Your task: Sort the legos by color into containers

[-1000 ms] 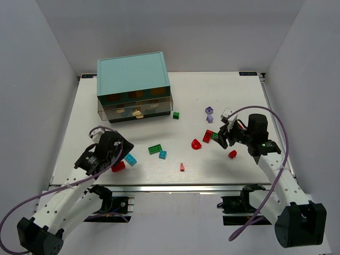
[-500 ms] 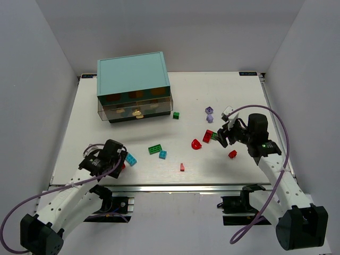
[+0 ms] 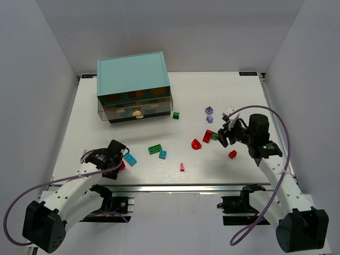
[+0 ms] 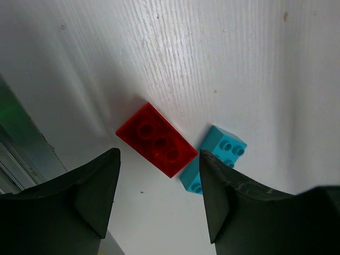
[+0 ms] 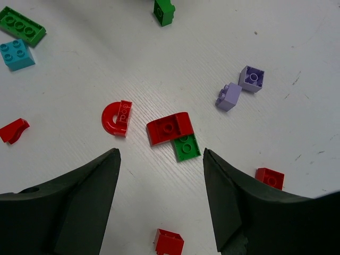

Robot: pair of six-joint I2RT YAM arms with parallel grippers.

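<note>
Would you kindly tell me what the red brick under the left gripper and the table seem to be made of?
Red brick: likely moulded plastic, smooth and slightly glossy, with round hollow tubes in its open underside. Table: perhaps white-painted or laminated wood, matte, showing fine parallel grain lines; the look leaves it open.

Red brick [image 3: 121, 165] mostly hidden under left hand [image 3: 117, 160].

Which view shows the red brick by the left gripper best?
Left wrist: the red brick lies flat, three underside tubes clear, beside a cyan brick. Top external shows only a red sliver past the left gripper. Right wrist misses it.
</note>
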